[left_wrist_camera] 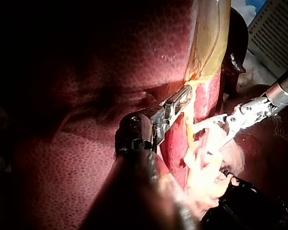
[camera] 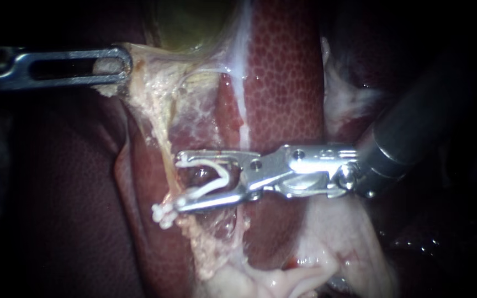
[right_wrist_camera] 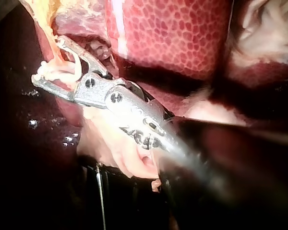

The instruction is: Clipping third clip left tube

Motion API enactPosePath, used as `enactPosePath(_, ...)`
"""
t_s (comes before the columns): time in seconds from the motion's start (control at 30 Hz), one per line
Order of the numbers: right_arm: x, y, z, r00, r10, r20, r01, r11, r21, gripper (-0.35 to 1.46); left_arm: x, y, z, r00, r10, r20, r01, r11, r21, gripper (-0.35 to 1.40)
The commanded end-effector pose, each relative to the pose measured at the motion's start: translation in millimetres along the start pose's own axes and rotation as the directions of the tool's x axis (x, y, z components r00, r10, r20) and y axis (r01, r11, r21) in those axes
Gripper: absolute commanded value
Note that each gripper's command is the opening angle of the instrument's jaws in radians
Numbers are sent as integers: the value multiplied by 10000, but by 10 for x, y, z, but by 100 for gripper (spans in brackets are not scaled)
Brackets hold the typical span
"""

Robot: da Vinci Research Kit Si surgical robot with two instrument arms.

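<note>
Left of the left tube (camera: 164,146), my left instrument (camera: 123,65) lies level. Its jaws are closed on the pale tissue (camera: 139,83) at the tube's upper end, just below the greenish gallbladder (camera: 189,22). That tissue is stretched taut toward the instrument. The left wrist view shows both jaws pinching the pale edge with no gap between them.

The tube is a pale, ragged strand that runs down from that grasp. It has the mottled red liver (camera: 282,72) to its right and crosses the mouth of the other instrument's jaws.

Right of the tube, my right instrument (camera: 179,183) reaches in level. Its 2 jaws stand wide apart, and 1 white clip (camera: 215,180) sits open between them with a leg along each jaw (the jaws hold the clip, not the tube). The jaw tips reach the tube, 1 higher on the strand and 1 lower. I cannot tell whether the clip's legs touch it. The right wrist view shows the wide V with pale tissue at its mouth.
</note>
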Motion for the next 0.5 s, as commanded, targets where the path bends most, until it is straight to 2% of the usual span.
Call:
enactPosePath(0.03, -1, 2, 2, 10000, 2, 7, -2, 10000, -6, 60, 0, 0, 0, 10000, 6, -4, -6, 10000, 12, -16)
enactPosePath(0.2, 1, 7, 12, 10000, 4, -7, -4, 10000, 22, 60, 1, -1, 0, 10000, 6, -2, -6, 10000, 9, -16)
enactPosePath(0.5, 6, 11, 29, 9990, 450, -65, -445, 9969, 641, 60, 2, -1, 1, 10000, 10, -8, -10, 10000, 25, -16)
